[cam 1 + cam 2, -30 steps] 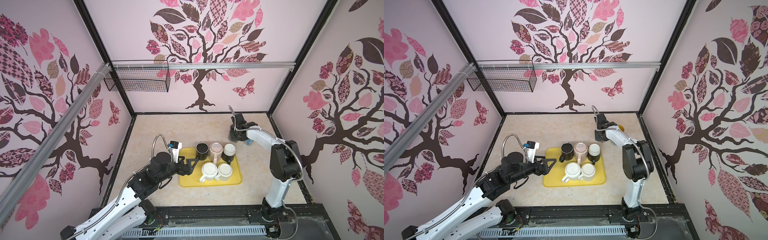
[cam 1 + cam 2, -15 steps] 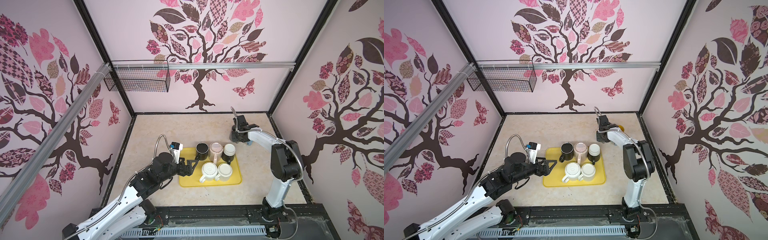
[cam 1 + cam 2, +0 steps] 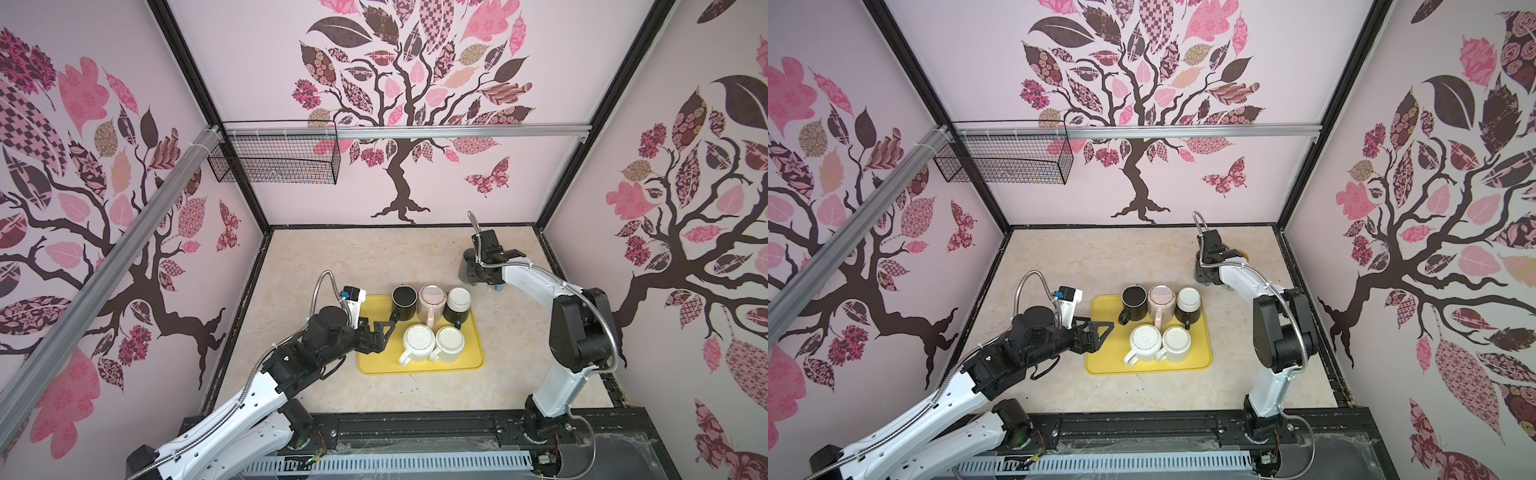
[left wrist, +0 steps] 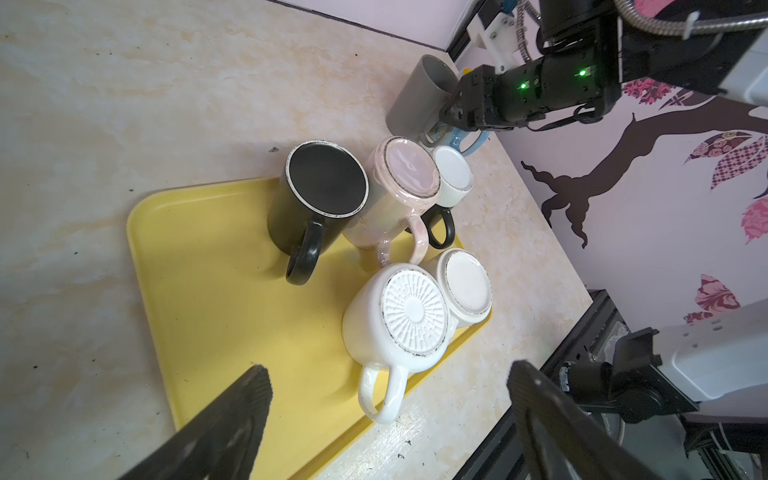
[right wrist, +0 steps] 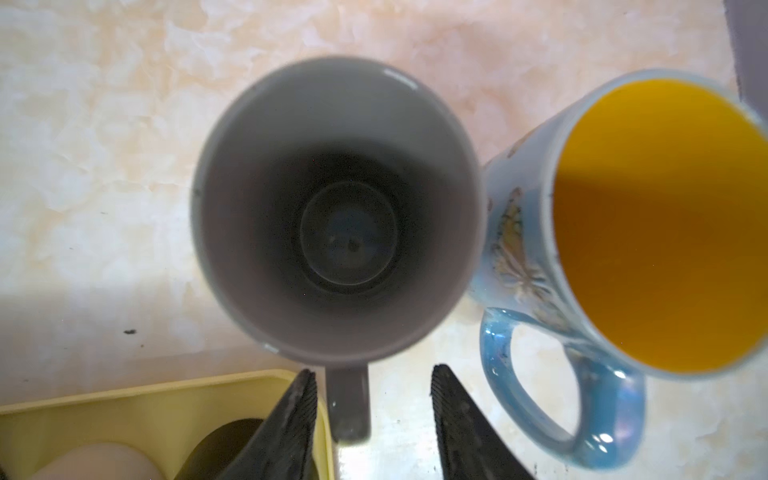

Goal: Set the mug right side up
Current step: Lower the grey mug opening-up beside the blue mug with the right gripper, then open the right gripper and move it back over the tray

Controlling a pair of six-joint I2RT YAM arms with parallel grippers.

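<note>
Both top views look steeply down from high at the booth's front toward the back wall, covering the whole tabletop and the yellow tray, and share almost the same scene, a little shifted sideways; the left wrist camera looks down slantwise, close above the tray, across to the right arm; the right wrist camera looks straight down, very near, into the grey mug beside the blue mug; a tray corner shows there too.

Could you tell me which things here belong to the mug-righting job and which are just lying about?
Job: grey mug upright at right gripper; black mug, pink mug, two-tone mug, ribbed mug, cream mug, upside down on yellow tray; left gripper.
Lying about: blue mug, already upright; wire basket.
</note>
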